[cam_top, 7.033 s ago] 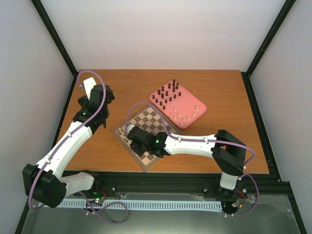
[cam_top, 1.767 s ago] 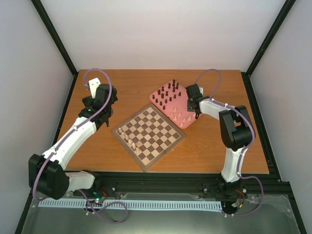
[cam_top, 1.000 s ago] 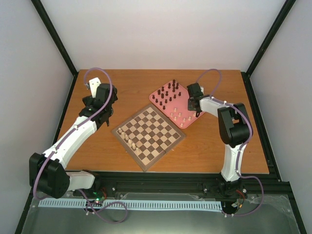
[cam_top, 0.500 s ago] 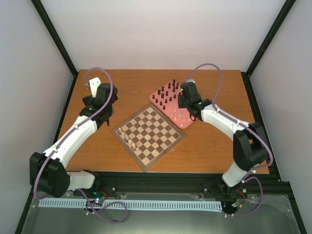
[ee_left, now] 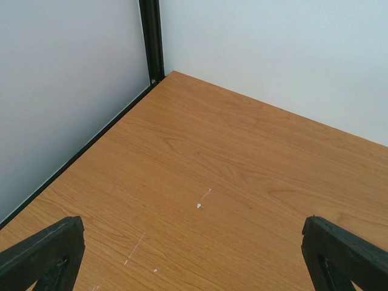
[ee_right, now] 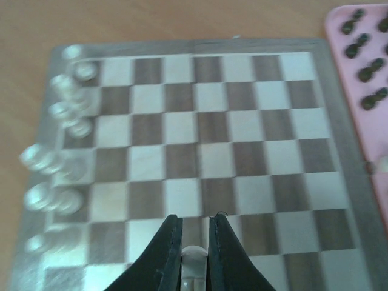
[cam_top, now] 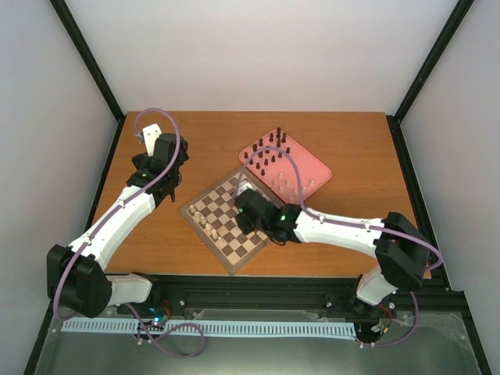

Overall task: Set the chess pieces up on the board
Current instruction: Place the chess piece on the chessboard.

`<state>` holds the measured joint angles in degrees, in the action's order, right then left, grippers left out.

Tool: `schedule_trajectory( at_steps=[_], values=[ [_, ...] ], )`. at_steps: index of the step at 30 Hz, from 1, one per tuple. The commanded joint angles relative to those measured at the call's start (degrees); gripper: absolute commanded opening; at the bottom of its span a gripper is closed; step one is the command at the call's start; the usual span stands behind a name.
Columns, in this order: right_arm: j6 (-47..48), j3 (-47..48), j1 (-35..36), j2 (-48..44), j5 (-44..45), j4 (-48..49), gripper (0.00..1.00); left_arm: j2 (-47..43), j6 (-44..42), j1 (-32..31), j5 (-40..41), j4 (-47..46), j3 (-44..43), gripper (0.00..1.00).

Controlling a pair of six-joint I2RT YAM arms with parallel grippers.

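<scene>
- Top view: the right gripper [cam_top: 248, 205] hangs over the board [cam_top: 215, 201], which lies askew in the middle of the desk [cam_top: 351, 141]. A few cream pieces [cam_top: 208, 226] stand along the board's left edge. The dark pieces [cam_top: 266, 156] and the other cream ones wait in the pink tray [cam_top: 314, 164]. The left arm [cam_top: 117, 219] is well apart, near the far-left corner.
- Left wrist view: only bare desk shows, and the left gripper [ee_left: 191, 221] has its fingers [ee_left: 42, 248] spread wide, holding nothing.
- Right wrist view: the fingers [ee_right: 167, 251] are pressed almost together, pinching a cream piece [ee_right: 194, 253] above the board's near squares. To place it well, I would carry it to a free square beside the standing cream ones. It should go down straight and upright, centred on its square, and the fingers should part only a little so the neighbours stay up.
</scene>
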<state>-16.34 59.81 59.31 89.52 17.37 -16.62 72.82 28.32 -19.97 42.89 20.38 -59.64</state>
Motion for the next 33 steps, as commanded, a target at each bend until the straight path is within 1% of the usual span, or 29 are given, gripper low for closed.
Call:
schedule_trajectory(
  at_steps=[1, 4, 8, 18, 33],
  values=[
    [-2.4, -0.6, 6.6, -1.4, 1.4, 0.1, 0.03, -0.6, 0.2, 0.2, 0.1, -0.4, -1.5, 1.0],
    [-3.0, 0.9, 10.5, 1.1, 3.4, -0.9, 0.03, -1.4, 0.2, 0.2, -0.2, -0.4, -1.5, 1.0],
    [-3.6, 3.1, 13.4, 4.8, 6.3, -2.5, 0.03, -2.2, 0.2, 0.1, -0.1, -0.5, -1.5, 1.0],
    [-5.4, 3.3, 15.8, 8.8, 5.5, -1.7, 0.03, -1.7, 0.2, 0.1, -0.4, -0.7, -1.4, 1.0],
    [-6.2, 2.3, 17.3, 9.9, 3.6, -0.1, 0.03, -1.3, 0.2, 0.1, -0.5, -0.7, -1.6, 1.0]
  ],
)
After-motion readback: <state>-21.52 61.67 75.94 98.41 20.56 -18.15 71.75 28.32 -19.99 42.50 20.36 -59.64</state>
